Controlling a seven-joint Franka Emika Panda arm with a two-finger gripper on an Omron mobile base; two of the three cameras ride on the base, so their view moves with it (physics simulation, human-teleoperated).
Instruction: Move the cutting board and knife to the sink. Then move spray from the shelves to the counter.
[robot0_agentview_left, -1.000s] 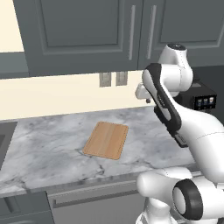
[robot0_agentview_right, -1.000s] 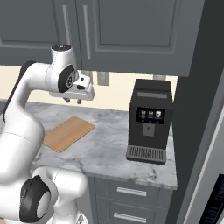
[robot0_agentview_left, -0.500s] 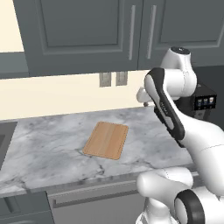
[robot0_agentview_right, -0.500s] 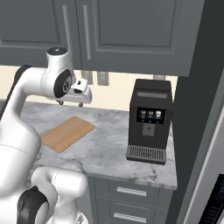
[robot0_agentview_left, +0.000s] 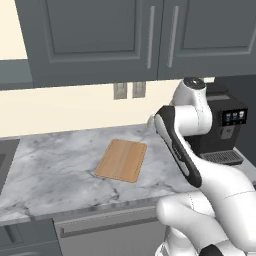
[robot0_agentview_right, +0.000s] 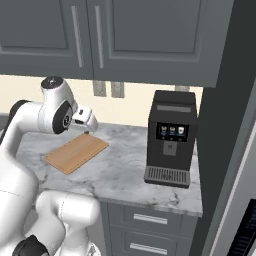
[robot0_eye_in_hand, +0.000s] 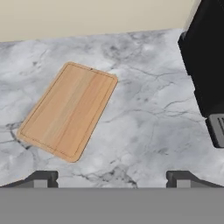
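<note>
The cutting board (robot0_agentview_left: 121, 160) (robot0_agentview_right: 76, 152) (robot0_eye_in_hand: 69, 111), a light-brown wooden slab, lies flat on the marble counter (robot0_agentview_left: 55, 165) (robot0_agentview_right: 125, 170) (robot0_eye_in_hand: 144, 127). My gripper (robot0_agentview_right: 86, 131) (robot0_eye_in_hand: 111, 178) hangs above the counter just to the board's right, well out from the back wall. It is open, with wide-spread fingertips (robot0_eye_in_hand: 42, 178) and nothing between them. The knife, the spray and the shelves are out of view. A dark strip at the counter's far left looks like the sink's edge (robot0_agentview_left: 5, 162).
A black coffee machine (robot0_agentview_left: 225, 127) (robot0_agentview_right: 171, 137) (robot0_eye_in_hand: 205, 74) stands on the counter's right end, close to my arm. Dark grey wall cabinets (robot0_agentview_left: 125, 35) (robot0_agentview_right: 100, 35) hang overhead. Drawers (robot0_agentview_right: 150, 222) sit under the counter's front edge.
My arm's upper joints have sunk lower and the hand has dipped toward the counter. The jaws have spread wider. The cutting board has stayed put.
</note>
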